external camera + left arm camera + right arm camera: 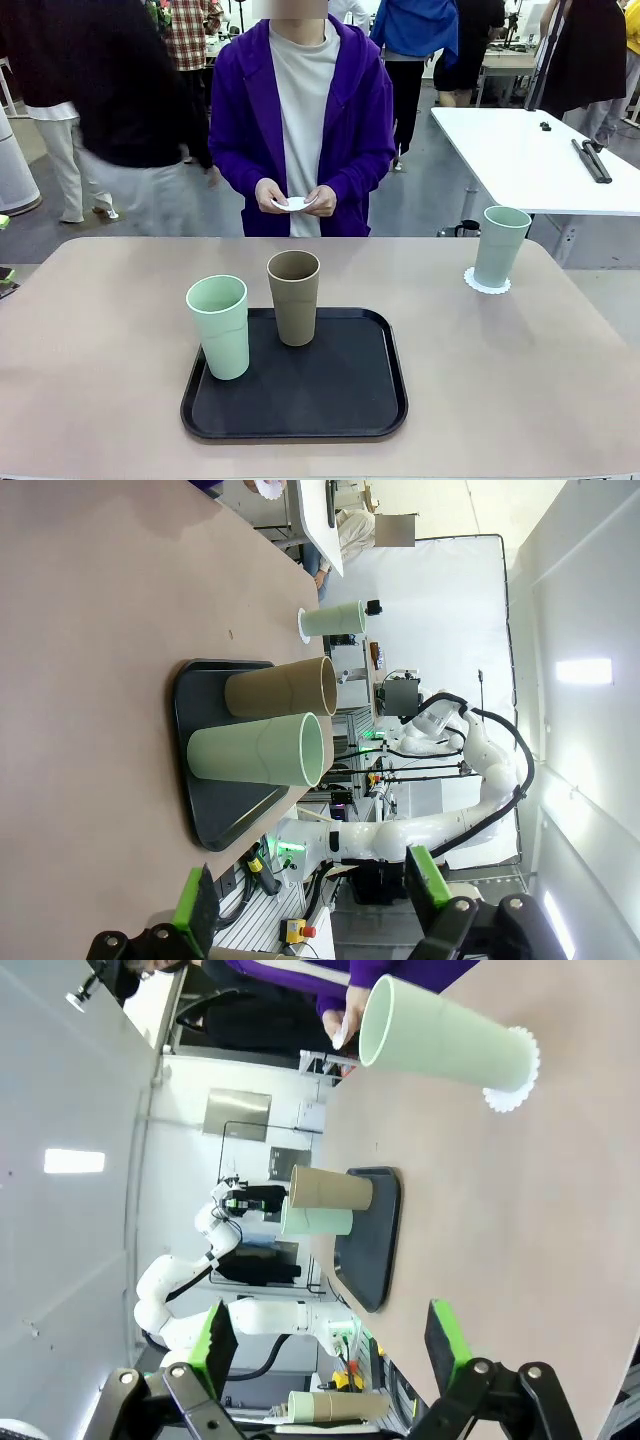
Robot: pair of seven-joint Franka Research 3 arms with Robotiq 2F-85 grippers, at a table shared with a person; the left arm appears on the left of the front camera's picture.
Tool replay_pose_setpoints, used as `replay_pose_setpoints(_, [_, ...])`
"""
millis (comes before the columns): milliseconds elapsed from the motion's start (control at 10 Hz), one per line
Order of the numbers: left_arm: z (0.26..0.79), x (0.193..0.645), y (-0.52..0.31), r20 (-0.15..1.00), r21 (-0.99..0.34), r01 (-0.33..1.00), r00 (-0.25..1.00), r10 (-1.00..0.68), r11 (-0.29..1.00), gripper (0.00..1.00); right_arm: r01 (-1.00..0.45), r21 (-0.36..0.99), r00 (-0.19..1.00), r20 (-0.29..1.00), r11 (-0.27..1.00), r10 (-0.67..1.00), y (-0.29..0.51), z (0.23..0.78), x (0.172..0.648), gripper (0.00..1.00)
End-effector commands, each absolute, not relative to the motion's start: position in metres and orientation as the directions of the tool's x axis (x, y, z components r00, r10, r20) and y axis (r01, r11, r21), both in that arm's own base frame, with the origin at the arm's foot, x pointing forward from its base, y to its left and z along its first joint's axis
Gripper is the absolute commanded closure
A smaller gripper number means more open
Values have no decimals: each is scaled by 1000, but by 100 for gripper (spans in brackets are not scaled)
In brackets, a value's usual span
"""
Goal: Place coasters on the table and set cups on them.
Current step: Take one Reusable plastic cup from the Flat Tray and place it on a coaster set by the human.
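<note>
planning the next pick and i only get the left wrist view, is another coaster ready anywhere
Observer: Yes. The person at the far side holds a white coaster in both hands, not on the table yet.
Operator: is the right arm carrying anything
Observer: No. The right gripper has its fingers apart, nothing between them.
Operator: which side is the finished cup on
Observer: The robot's right, toward the far corner: a mint cup upright on a scalloped coaster, off the tray.

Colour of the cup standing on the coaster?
The cup is pale mint green; front view shows it best.
</note>
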State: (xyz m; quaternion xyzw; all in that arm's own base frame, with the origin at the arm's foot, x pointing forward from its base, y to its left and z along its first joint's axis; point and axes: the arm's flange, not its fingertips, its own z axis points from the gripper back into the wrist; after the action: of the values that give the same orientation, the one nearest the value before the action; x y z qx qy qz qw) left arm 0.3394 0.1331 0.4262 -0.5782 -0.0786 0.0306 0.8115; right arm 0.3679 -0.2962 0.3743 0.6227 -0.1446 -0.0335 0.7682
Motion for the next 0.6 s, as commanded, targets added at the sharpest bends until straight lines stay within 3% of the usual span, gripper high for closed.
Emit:
replay_pose_setpoints(0, [428,338,133,98,-947,48,985,143,317,0,-127,968,946,183,214,-268,-297,378,374,0])
replay_pose_setpoints(300, [428,338,133,98,-947,48,985,143,317,0,-108,952,973,161,287,-168,-285,382,381,0])
replay_pose_setpoints(500, [428,338,133,98,-947,48,985,143,317,0,-128,965,955,182,228,-235,-297,375,369,0])
